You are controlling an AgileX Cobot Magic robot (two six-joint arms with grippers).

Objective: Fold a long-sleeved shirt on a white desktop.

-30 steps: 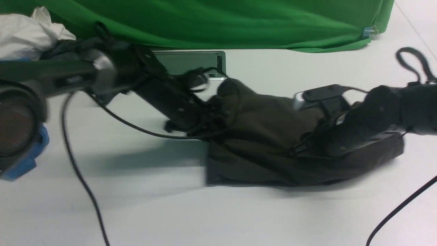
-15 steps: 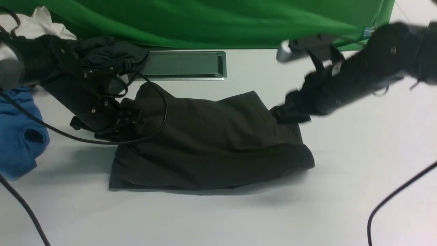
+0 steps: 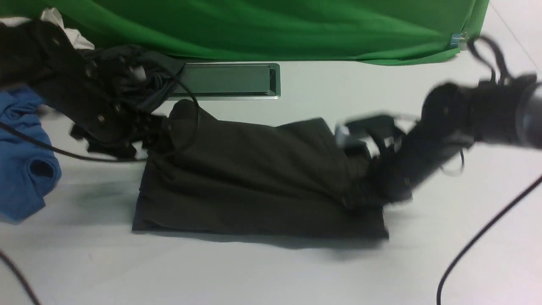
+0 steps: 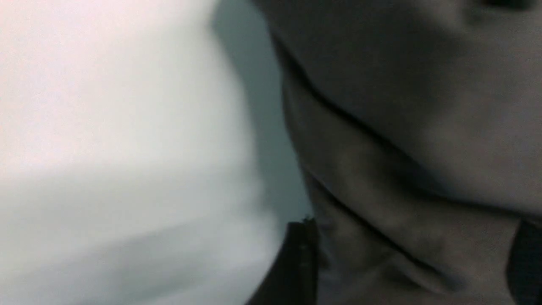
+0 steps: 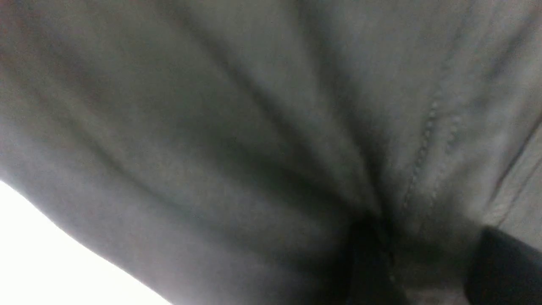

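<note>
Nearest, the bare white tabletop (image 3: 271, 271) carries a loose black cable (image 3: 478, 241) on the right. It lies apart from the cloth, but a sweeping arm could drag it into the fold.

The long-sleeved shirt (image 3: 254, 182) lies mid-tabletop as a dark, roughly rectangular bundle, print hidden. The right end effector (image 3: 360, 199) is buried in its right edge. In the right wrist view its fingers (image 5: 368, 267) stand partly apart with creases running in between them; I cannot tell whether they pinch or only press. If they do hold cloth, lifting away would likely pull the top layer up and open the fold.

Farther back, the left end effector (image 3: 146, 131) sits at the shirt's far left corner, which stands up in a hump. Its fingers (image 4: 300, 262) are spread wide with fabric loose between them, holding nothing. That hump may slump unevenly, and the arm's cable loop (image 3: 192, 123) crossing it could snag the corner on retreat.

Just beyond to the left, the blue garment (image 3: 21, 169) and the dark grey garment (image 3: 135, 72) by the cable hatch (image 3: 228, 80) lie close enough to be caught by the left arm.
</note>
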